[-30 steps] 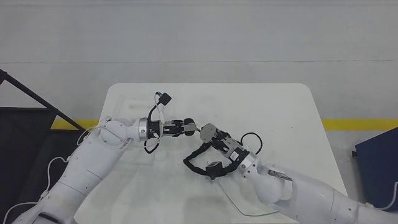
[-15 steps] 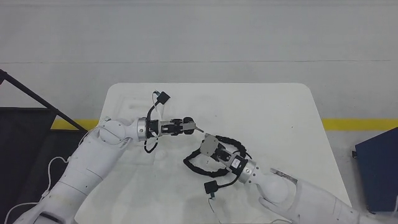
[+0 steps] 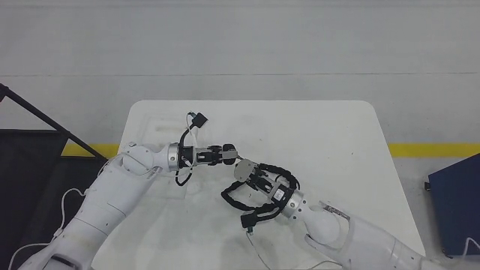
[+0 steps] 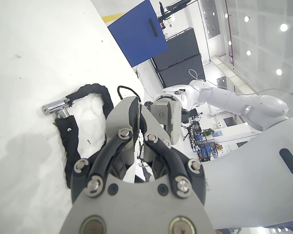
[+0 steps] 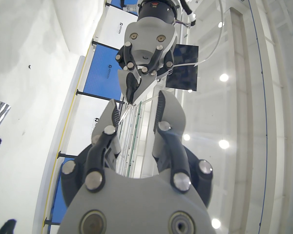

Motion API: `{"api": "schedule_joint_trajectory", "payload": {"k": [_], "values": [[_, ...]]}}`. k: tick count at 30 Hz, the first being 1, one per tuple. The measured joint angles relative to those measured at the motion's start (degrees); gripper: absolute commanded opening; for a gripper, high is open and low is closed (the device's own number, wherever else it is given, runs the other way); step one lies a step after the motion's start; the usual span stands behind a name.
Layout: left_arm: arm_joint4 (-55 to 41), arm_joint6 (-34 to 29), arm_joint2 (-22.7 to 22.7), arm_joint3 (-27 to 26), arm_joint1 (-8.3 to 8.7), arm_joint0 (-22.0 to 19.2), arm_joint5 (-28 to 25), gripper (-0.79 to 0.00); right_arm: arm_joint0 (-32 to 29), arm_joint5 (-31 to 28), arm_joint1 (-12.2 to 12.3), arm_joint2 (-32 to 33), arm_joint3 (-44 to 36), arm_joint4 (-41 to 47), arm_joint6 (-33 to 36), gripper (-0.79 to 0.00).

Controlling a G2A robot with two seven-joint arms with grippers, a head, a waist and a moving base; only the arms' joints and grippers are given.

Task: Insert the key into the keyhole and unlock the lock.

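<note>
My left gripper (image 3: 231, 152) hovers over the white table (image 3: 337, 135), shut on a thin metal key (image 4: 139, 113) seen edge-on between its pads. The key's tip (image 5: 130, 105) points at my right gripper (image 5: 136, 110), which faces it with open jaws a short way off and holds nothing. In the top view the right gripper (image 3: 241, 169) sits just right of and nearer than the left one. The lock lies on the table beside both: a silver cylinder (image 4: 55, 105) with its keyhole end showing, on a chain in a black sleeve (image 3: 227, 194), partly under the right arm.
A blue box (image 3: 457, 195) stands on the floor past the table's right edge. A black stand (image 3: 45, 120) slants at the far left. The far half of the table (image 4: 39, 37) is bare white with a few dark specks.
The right gripper drew back from the left gripper's tip toward the near side, then edged a little closer again. The left gripper has stayed almost in place with the key.
</note>
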Motion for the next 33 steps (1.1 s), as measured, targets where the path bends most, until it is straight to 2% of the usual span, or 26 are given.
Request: {"api": "schedule_joint_trajectory", "payload": {"k": [12, 19, 21, 23, 25, 26, 33], "values": [[0.29, -0.47, -0.37, 0.25, -0.22, 0.31, -0.16, -0.785, -3.36, -0.81, -0.86, 4.67, 0.63, -1.62, -1.34, -0.52], [-0.09, -0.78, -0.83, 0.03, -0.28, 0.53, -0.21, -0.785, -5.16, -1.32, -1.22, 7.09, 0.69, -2.96, -2.52, -0.542], [-0.01, -0.92, -0.85, -0.03, -0.31, 0.61, -0.18, -0.785, -5.67, -1.35, -1.41, 7.68, 0.71, -3.3, -2.74, -0.591], [0.13, -1.04, -0.86, -0.09, -0.35, 0.66, -0.07, -0.785, -6.1, -1.34, -1.61, 8.25, 0.75, -3.64, -3.04, -0.693], [0.15, -1.15, -0.89, -0.1, -0.38, 0.68, 0.01, -0.785, -6.48, -1.25, -1.8, 8.72, 0.78, -3.85, -3.22, -0.733], [0.15, -1.26, -0.91, -0.1, -0.4, 0.68, 0.07, -0.785, -6.73, -1.17, -1.92, 9.03, 0.79, -3.94, -3.38, -0.782], [-0.05, -1.88, -0.95, 0.18, -0.53, 0.76, 0.13, -0.785, -8.05, -0.63, -2.59, 10.79, 0.82, -5.02, -4.14, -0.785]]}}
